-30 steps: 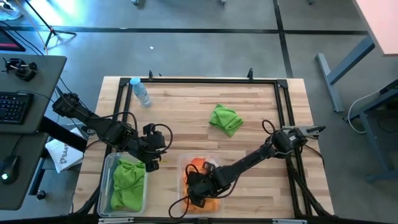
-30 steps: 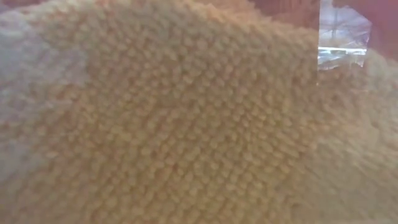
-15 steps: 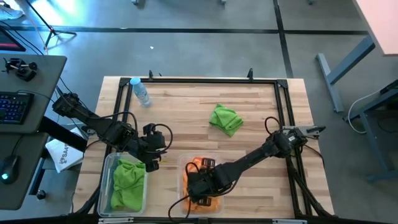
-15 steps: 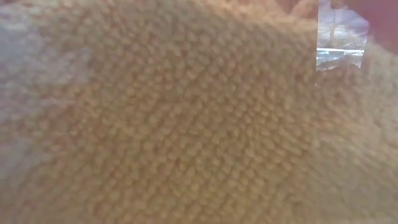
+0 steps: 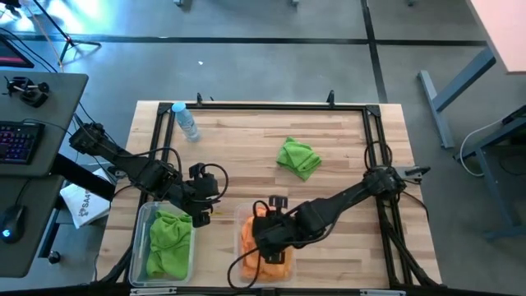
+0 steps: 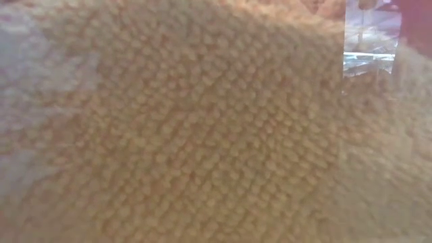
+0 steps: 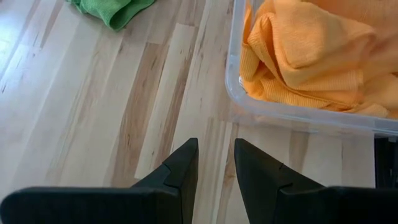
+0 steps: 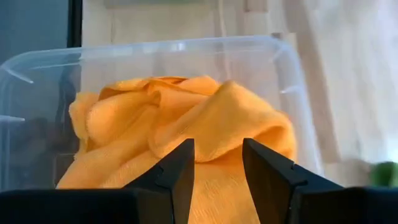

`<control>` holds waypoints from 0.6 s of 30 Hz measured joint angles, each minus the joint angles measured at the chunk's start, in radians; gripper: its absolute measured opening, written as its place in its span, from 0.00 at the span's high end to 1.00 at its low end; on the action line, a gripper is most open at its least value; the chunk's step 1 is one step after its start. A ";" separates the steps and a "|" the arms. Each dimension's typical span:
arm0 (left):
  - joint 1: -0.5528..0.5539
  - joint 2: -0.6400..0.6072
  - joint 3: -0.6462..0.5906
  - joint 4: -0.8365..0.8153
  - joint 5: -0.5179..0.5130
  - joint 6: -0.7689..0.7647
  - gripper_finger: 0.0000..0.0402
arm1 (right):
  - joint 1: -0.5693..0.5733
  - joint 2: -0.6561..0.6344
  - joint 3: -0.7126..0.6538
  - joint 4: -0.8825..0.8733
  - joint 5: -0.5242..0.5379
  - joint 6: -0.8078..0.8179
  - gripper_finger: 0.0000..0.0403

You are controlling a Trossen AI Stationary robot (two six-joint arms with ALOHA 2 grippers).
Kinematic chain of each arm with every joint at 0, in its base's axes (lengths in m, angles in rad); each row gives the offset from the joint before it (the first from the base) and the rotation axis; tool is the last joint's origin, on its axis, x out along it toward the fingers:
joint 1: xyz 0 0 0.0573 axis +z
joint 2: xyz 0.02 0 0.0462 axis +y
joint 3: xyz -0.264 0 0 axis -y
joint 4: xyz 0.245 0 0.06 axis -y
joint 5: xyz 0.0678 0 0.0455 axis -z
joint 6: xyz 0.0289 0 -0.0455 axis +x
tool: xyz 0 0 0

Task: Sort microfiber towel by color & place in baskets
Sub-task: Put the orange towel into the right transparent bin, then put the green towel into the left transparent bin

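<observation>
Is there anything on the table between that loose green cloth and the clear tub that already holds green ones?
Yes. The left arm's pincer hovers beside the clear plastic tub, on the line from the loose bright green cloth. Otherwise only bare wooden table lies between.

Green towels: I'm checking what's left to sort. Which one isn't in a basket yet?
The green towel lying bare on the wood toward the table's far side; the other green towel already sits inside the left basket.
</observation>
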 joint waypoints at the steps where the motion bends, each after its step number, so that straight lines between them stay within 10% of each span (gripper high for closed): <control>1: 0.000 0.000 0.000 0.001 0.000 0.000 0.77 | 0.004 -0.008 0.000 -0.009 0.022 0.002 0.67; 18: 0.001 0.000 0.000 0.006 -0.025 -0.001 0.77 | 0.106 -0.041 -0.003 -0.294 0.351 0.156 0.74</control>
